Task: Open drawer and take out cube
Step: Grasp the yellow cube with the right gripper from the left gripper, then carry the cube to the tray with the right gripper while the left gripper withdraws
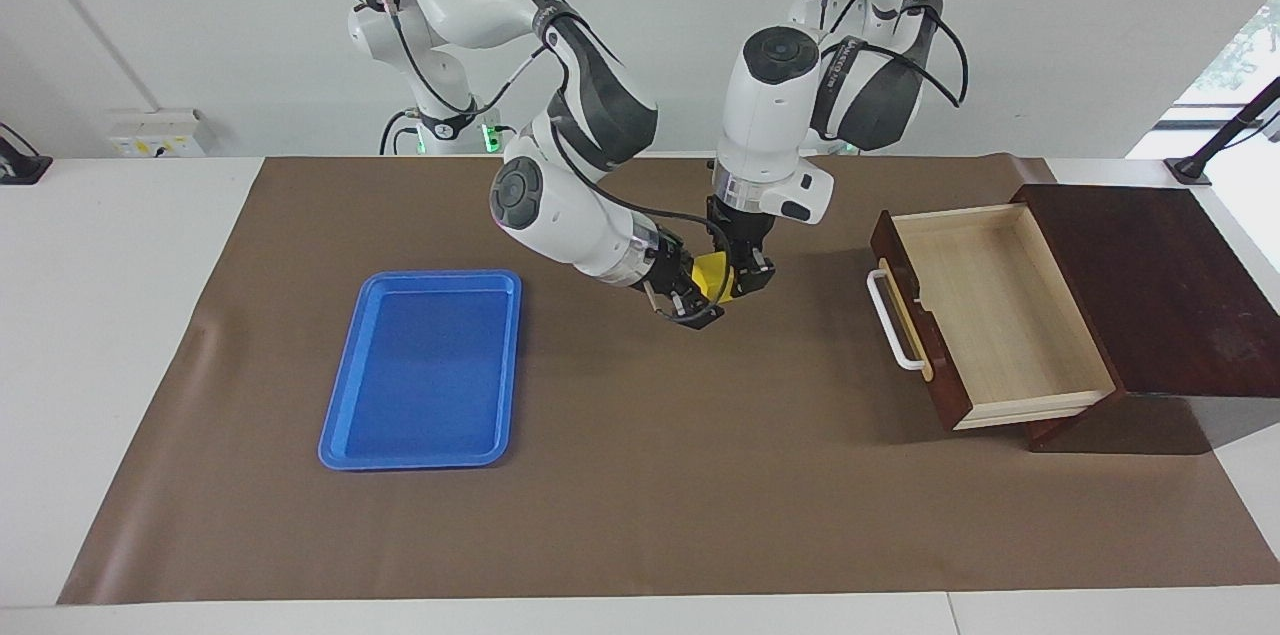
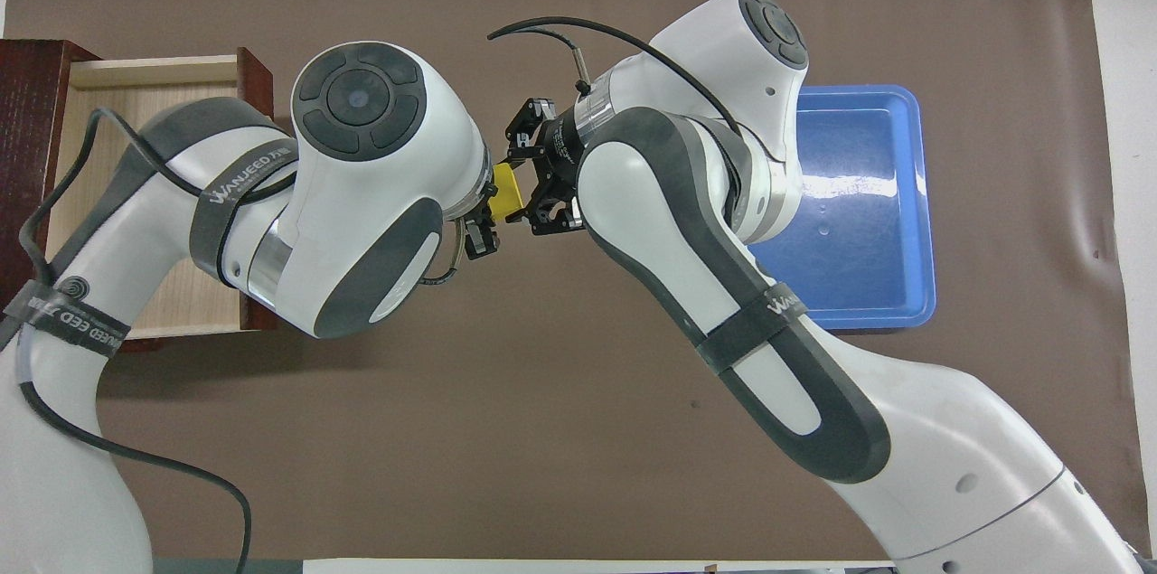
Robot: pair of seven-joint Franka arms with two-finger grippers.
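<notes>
The worktop (image 1: 120, 315) carries a brown mat (image 1: 640, 495). At the left arm's end sits a dark wood cabinet (image 1: 1160, 285) with the drawer (image 1: 1000, 315) pulled open, its pale inside bare. A blue tray (image 1: 420, 370) lies toward the right arm's end. Over the mat between tray and drawer, both arms meet in the air. The left tool (image 1: 738, 283) points down, clamped on the cube (image 1: 712, 275). The right tool (image 1: 692, 300) comes in from the side, its fingers closed on the same cube, which is clear of the mat.
</notes>
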